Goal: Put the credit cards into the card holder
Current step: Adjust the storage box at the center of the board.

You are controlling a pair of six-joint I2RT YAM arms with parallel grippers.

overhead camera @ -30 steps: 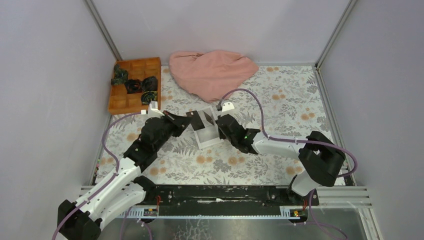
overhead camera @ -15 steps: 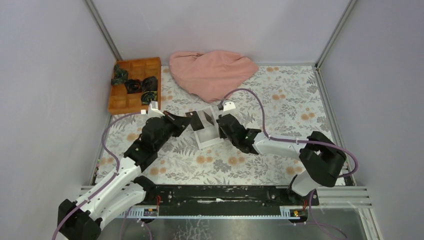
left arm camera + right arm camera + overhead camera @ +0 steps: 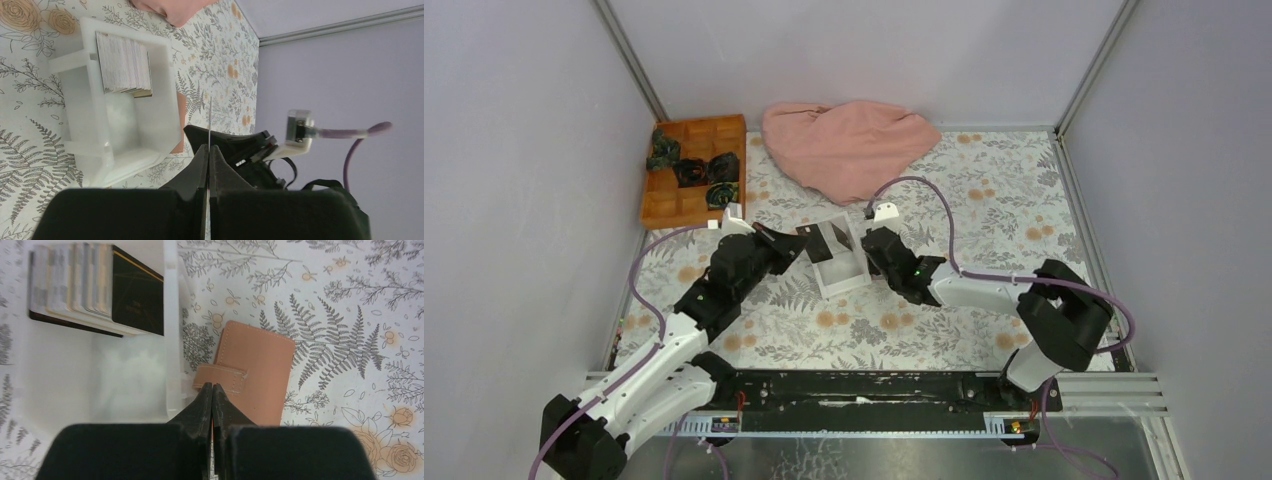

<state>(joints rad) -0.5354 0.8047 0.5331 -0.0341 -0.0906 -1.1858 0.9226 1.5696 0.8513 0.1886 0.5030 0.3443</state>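
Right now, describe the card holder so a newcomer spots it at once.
Find the white tray in the middle of the flowered table. Just beside its right wall, below the shut right pincer, lies the card holder: a flat pinkish-tan leather fold with stitched edges and a strap tab. The cards stacked in the tray are thinner, pale or black.

Counter: white, grey fern print, orange-gold roses. Card holder: tan-brown, matching stitching. Tray: translucent white. Credit cards: pale silvery stack, front one black with thin gold lines. Cloth: pink. Compartment box: orange wood. Cable: purple. Left hand, right hand: black.
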